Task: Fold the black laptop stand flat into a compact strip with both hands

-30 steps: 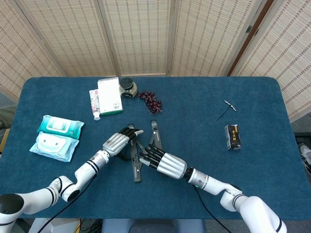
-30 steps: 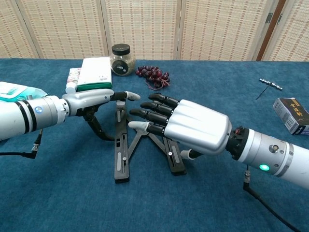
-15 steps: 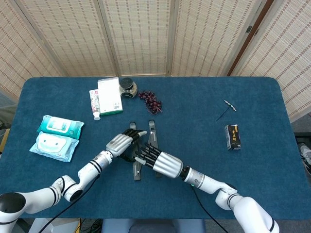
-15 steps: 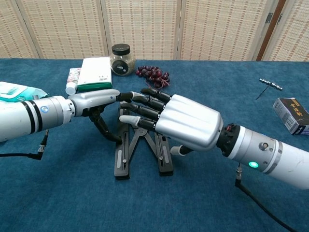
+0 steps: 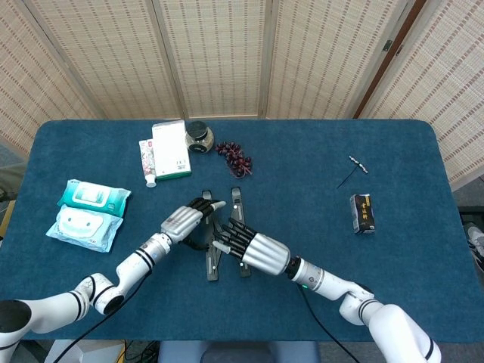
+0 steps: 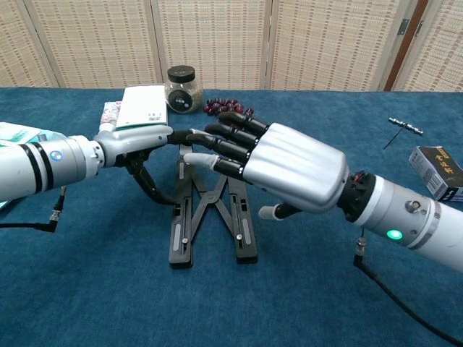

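Left hand (image 6: 137, 144) and right hand (image 6: 278, 170) with fingers extended, fingertips meeting over the black laptop stand (image 6: 210, 220), actual grip unclear, stand's two rails nearly parallel, running near-to-far at desk (image 6: 87, 289) centre

Silver-shelled left hand (image 6: 137, 144) and right hand (image 6: 289, 173), black fingers (pale tips); white forearms, black cables, green wrist light.

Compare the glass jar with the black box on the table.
The glass jar is round and clear with a black lid; the black box is rectangular, dark, with gold print. The jar stands upright near the table's far edge, beside the grapes; the box lies flat, alone at the right. Both rest untouched.
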You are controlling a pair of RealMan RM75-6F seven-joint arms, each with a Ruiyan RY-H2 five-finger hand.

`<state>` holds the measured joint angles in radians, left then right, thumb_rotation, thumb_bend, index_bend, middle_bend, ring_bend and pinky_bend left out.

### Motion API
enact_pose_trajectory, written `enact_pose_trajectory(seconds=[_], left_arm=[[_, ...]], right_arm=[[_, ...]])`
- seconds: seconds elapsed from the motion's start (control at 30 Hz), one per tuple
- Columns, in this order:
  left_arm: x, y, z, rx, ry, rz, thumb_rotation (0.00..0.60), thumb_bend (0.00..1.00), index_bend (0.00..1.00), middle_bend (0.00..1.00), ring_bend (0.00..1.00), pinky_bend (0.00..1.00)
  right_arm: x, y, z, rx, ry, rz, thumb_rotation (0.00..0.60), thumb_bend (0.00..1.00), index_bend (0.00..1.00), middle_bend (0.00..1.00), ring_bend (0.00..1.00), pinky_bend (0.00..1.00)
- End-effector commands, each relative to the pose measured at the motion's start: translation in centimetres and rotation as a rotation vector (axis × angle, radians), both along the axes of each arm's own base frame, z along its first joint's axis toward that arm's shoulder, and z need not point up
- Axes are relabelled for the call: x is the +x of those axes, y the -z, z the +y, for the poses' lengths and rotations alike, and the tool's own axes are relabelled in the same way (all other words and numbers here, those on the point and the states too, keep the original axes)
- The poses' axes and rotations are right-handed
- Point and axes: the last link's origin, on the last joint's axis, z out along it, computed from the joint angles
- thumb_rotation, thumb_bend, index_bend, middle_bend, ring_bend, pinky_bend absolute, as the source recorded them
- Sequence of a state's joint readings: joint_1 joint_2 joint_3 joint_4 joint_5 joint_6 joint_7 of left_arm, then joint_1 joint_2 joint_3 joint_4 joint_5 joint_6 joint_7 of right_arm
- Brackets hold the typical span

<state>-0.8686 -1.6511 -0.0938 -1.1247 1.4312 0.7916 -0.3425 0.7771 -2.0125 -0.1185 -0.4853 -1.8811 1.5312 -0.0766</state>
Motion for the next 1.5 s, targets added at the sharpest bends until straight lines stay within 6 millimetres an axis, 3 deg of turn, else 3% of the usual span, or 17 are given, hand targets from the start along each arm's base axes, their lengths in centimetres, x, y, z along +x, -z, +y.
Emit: enact_pose_trajectory(seconds=[0.03,0.17,0.3,0.53,0.83,1.0,1.5], left_arm=[[-0.8,-1.9,0.0,0.046,-0.017,-0.006,0.6,0.15,0.03,0.07,0.07,0.0],[-1.7,-3.9,-0.3,0.091,-0.043,-0.002,0.6,0.15,0.03,0.07,0.07,0.0],[-2.8,-5.9,-0.6,0.144,-0.068,0.026,0.6,0.15,0.03,0.07,0.07,0.0],[-4.2,-8.7,-1.4,0.201,-0.125,0.053,0.6,0.15,0.03,0.07,0.07,0.0],[-5.5,-11.2,-2.4,0.257,-0.173,0.062,0.6,0.15,0.03,0.07,0.07,0.0],[-6.0,-11.9,-3.0,0.272,-0.193,0.06,0.6,0.15,0.03,0.07,0.07,0.0],[-7.4,-12.5,-3.3,0.289,-0.253,0.028,0.6,0.15,0.03,0.06,0.07,0.0]], right_arm=[[-0.9,-2.5,-0.1,0.041,-0.007,0.007,0.6,0.0,0.0,0.0,0.0,0.0],[-0.2,-5.2,-0.7,0.11,0.036,0.029,0.6,0.0,0.0,0.0,0.0,0.0],[1.8,-7.5,-1.1,0.228,0.154,0.046,0.6,0.0,0.0,0.0,0.0,0.0],[4.7,-9.0,-2.2,0.325,0.201,0.202,0.6,0.0,0.0,0.0,0.0,0.0],[6.7,-7.1,-3.5,0.41,0.136,0.443,0.6,0.0,0.0,0.0,0.0,0.0],[7.5,-5.8,-3.9,0.443,0.076,0.495,0.6,0.0,0.0,0.0,0.0,0.0],[7.4,-2.1,-5.2,0.51,0.002,0.619,0.6,0.0,0.0,0.0,0.0,0.0]])
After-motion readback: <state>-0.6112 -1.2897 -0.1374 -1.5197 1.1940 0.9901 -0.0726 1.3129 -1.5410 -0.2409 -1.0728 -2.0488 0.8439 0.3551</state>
